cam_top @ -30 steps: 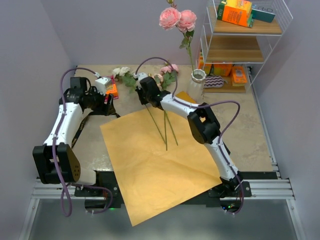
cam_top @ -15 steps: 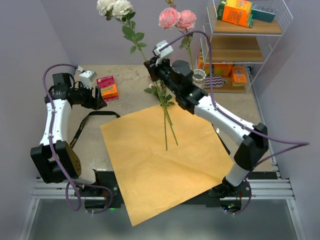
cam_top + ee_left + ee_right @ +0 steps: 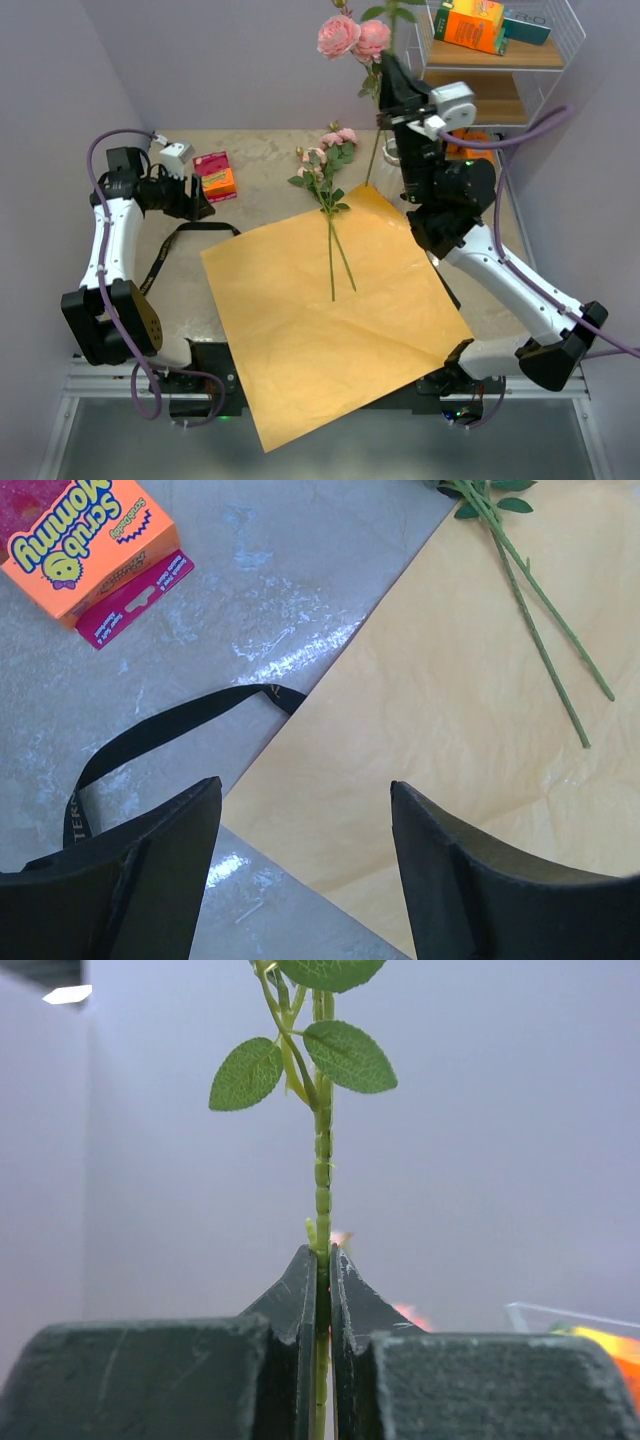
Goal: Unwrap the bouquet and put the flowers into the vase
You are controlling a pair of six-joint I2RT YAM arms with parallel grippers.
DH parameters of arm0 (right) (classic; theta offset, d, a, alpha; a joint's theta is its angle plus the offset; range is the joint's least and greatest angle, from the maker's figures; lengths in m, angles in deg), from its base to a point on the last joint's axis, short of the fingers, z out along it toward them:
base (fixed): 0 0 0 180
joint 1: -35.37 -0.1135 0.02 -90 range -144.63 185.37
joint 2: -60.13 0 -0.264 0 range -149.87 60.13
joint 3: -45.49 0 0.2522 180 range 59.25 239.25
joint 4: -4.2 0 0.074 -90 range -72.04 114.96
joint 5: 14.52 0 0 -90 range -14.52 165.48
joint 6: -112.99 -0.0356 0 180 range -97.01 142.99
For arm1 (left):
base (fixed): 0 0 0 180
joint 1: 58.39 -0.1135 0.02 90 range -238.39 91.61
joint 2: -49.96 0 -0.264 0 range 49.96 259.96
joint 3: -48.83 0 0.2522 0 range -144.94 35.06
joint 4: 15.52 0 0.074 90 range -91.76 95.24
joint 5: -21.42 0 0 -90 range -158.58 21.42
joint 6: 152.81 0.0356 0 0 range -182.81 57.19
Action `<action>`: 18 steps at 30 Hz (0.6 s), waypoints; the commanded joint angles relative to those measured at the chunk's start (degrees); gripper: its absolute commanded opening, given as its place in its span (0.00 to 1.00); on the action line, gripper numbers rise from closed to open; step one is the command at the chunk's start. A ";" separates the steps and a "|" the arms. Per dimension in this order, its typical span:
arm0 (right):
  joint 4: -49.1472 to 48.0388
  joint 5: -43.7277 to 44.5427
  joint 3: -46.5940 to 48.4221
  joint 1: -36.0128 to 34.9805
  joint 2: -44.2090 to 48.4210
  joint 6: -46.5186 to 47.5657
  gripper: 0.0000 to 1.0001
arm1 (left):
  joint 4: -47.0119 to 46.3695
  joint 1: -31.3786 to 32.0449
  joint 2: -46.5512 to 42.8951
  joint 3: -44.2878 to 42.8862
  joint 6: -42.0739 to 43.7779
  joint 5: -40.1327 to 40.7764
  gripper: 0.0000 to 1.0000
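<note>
— What is seen at the left?

— The left gripper (image 3: 197,200) is held low over the table (image 3: 270,165), its jaws spread wide with nothing between them. Under it a black ribbon (image 3: 160,725) is looped on the marble, with a Scrub Mommy box (image 3: 85,545) near it.

— And in the middle?

— The orange-tan paper (image 3: 330,330) is spread flat, overhanging the table's near edge. Two loose roses (image 3: 330,240) are laid on it – stems on the sheet, pink blooms past its far edge.

— And at the right?

— The right gripper (image 3: 322,1280) is held high, clamped on an upright green stem (image 3: 320,1160) with leaves above; its bloom is out of view. Two tall pink roses (image 3: 355,38) stand just left of it. The vase is mostly hidden behind the right arm. A wire shelf (image 3: 540,60) stands beyond.
</note>
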 commanded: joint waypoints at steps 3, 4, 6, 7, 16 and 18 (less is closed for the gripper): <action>-27.04 14.16 -2.42 6.54 -2.21 13.01 0.00 | -0.55 -0.15 0.36 0.28 0.90 -2.81 0.73; -29.41 14.95 -2.34 7.24 -3.35 14.06 0.00 | -0.64 -0.24 0.36 0.37 0.99 -3.16 0.73; -33.04 16.01 -0.94 8.91 -6.43 16.09 0.00 | -0.29 -0.24 0.62 0.46 1.95 -4.47 0.73; -33.65 16.45 -0.32 9.35 -7.31 16.53 0.00 | 0.58 -0.24 0.63 0.46 2.48 -5.00 0.73; -38.92 16.28 2.67 12.52 -15.83 20.31 0.00 | 2.87 -0.15 1.77 0.11 6.79 -7.91 0.73; -40.95 16.80 2.41 13.05 -16.89 21.19 0.00 | 3.32 -0.15 2.29 0.02 7.67 -8.35 0.73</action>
